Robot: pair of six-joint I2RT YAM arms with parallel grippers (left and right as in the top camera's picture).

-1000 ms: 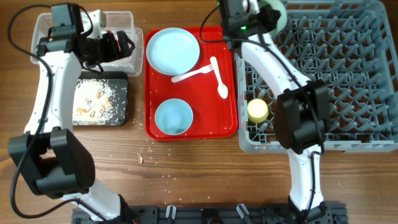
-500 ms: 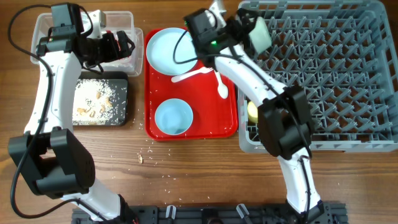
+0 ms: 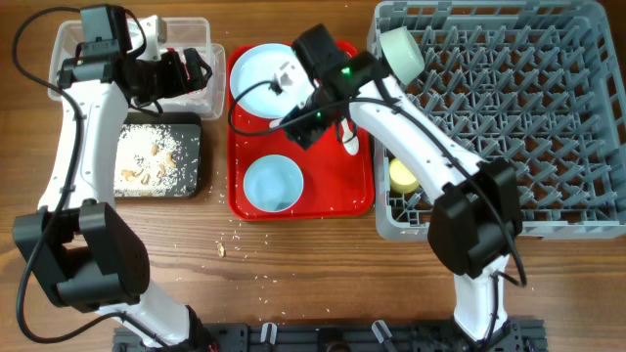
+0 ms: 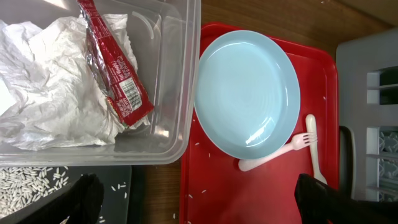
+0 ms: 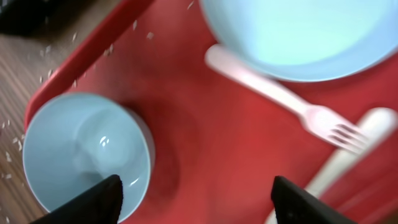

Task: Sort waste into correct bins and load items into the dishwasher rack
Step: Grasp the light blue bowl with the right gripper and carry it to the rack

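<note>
My left gripper hangs open over the clear tub, which holds the crumpled napkin and the red-and-white wrapper. The black tray holds rice crumbs. My right gripper is open above the red tray, with nothing between its fingers. Under it lie the pale blue plate, the white fork, the spoon and a light blue bowl. Another bowl leans in the grey rack's back left corner. The yellow cup sits at the rack's left edge.
The flat red serving tray lies between the bins and the rack. Loose rice and a brown crumb are scattered on the wooden table in front of it.
My right gripper let go of a bowl in the rack's back left corner, then swung left and forward over the red tray. The left arm has not moved.
</note>
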